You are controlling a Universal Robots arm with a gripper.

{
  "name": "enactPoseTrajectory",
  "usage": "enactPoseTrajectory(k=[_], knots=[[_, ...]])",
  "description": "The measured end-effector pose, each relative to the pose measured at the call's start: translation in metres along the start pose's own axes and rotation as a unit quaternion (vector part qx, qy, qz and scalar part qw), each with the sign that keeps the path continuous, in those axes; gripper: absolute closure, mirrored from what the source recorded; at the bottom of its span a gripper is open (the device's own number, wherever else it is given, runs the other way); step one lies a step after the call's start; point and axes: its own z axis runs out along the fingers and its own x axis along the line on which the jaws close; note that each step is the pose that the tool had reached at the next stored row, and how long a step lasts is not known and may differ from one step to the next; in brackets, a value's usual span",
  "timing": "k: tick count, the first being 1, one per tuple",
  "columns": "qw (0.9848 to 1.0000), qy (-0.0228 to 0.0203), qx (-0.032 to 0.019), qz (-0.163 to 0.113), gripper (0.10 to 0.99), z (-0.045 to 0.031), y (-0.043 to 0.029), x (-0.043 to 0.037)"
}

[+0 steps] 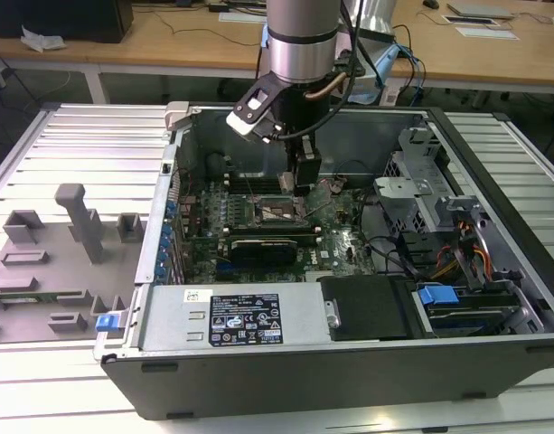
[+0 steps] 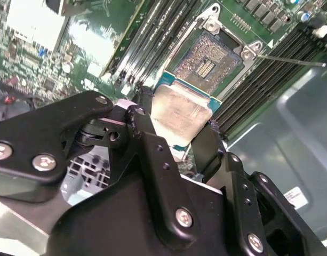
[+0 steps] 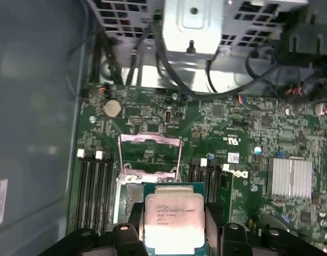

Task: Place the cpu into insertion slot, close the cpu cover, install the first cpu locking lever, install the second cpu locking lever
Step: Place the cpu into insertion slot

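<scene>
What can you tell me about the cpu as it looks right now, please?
The cpu is a small flat square chip. Its lid is dull silver-grey metal with faint print, and it sits on a green-edged base that shows around the lid in both wrist views. The tool is shut on it, gripping two opposite edges. It hangs lid-up just short of the open insertion slot, whose pale pin field lies bare, so the chip is not seated.

Arm (image 1: 302, 41): one, grey cylindrical segment, coming down near-vertical in the exterior view. Wrist (image 1: 284, 98): dark, bent slightly toward the exterior view's left. Gripper (image 1: 305, 174): black, two-fingered, pointing down. In both wrist views its fingers (image 2: 142, 125) (image 3: 132, 220) are clamped on opposite edges of the cpu (image 2: 180, 113) (image 3: 174, 221).
</scene>
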Motion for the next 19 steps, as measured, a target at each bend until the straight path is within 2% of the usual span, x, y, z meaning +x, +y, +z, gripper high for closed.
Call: enactPoseTrajectory(k=[5,10,19], knots=[[0.9998,-0.0016,-0.0002,0.018,0.545,0.0072,-0.0018,0.0001],[0.9998,-0.0015,-0.0002,0.018,0.545,0.0176,-0.006,0.0002],[0.9999,-0.0008,-0.0002,0.013,0.545,0.0312,-0.0114,0.0022]])
